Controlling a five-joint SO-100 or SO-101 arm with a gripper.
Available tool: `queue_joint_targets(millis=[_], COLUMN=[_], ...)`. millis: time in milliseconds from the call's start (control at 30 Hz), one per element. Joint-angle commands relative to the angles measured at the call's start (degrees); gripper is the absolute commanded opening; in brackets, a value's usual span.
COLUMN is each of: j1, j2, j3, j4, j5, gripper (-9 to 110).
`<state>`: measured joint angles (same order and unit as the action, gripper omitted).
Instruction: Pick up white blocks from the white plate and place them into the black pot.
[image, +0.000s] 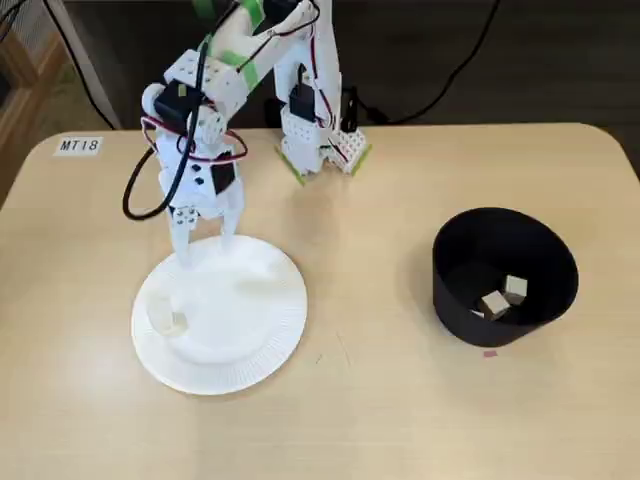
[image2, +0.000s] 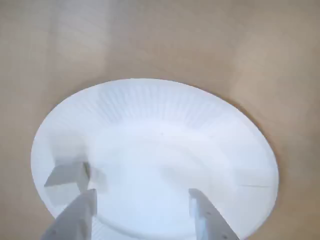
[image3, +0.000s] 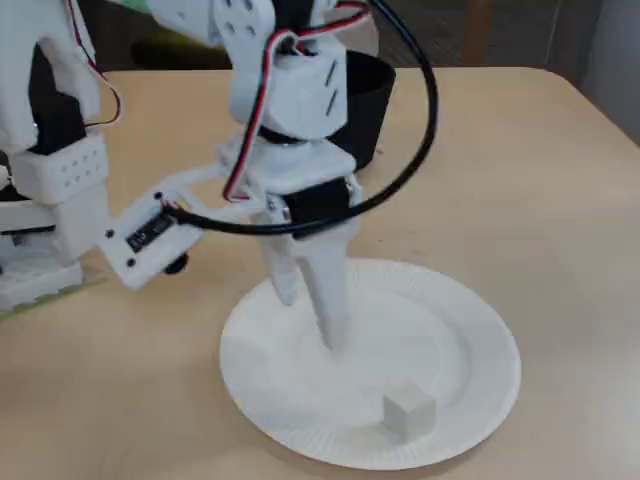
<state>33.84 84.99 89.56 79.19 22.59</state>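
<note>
1. Wrist view shows the end effector (image2: 142, 212) spread open and empty, its two white fingers (image2: 75, 220) entering from the bottom edge above the white plate (image2: 165, 100).
2. One white block (image2: 67, 175) remains on the plate; in this view it sits near the plate's left rim, just beyond the left fingertip and outside the gap between the fingers.
3. In a fixed view the block (image3: 408, 412) lies near the plate's front edge, apart from the fingertips, which hover over the plate's middle.
4. Judged from this, the step in hand is lining up on the last block. A good grasp calls for shifting sideways until the cube sits between the fingers, then lowering squarely and closing on two flat opposite faces.
5. The plate is light paper with a sloped, ribbed rim; pressing down or pushing the cube sideways could tip the plate or slide the cube, so the descent should be gentle.
6. The black pot (image: 455, 285) stands well apart on the bench (image: 360, 420) and already holds two blocks (image: 503, 295).
7. Nothing stands between plate and pot; the arm's cables (image: 140, 190) hang clear of the plate, and a small label (image: 79, 146) sits at a far corner.
</note>
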Motion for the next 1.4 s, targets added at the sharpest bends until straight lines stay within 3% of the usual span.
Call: queue_joint_targets(millis=[0, 233, 833, 967, 1233, 1367], j1=[0.5, 0.1, 0.2, 0.4, 1.7, 1.6], j2=[-2.0, -7.5, -21.4, -23.8, -28.0, -28.4], j3=[-4.7, -9.6, -22.4, -24.9, -29.3, -29.4], j4=[-3.6, -10.7, -11.6, -12.3, -12.8, -12.9], j5=[-3.4, -7.4, -7.2, -7.7, -8.9, -8.9], gripper=[32, 34, 28, 23, -1, -2])
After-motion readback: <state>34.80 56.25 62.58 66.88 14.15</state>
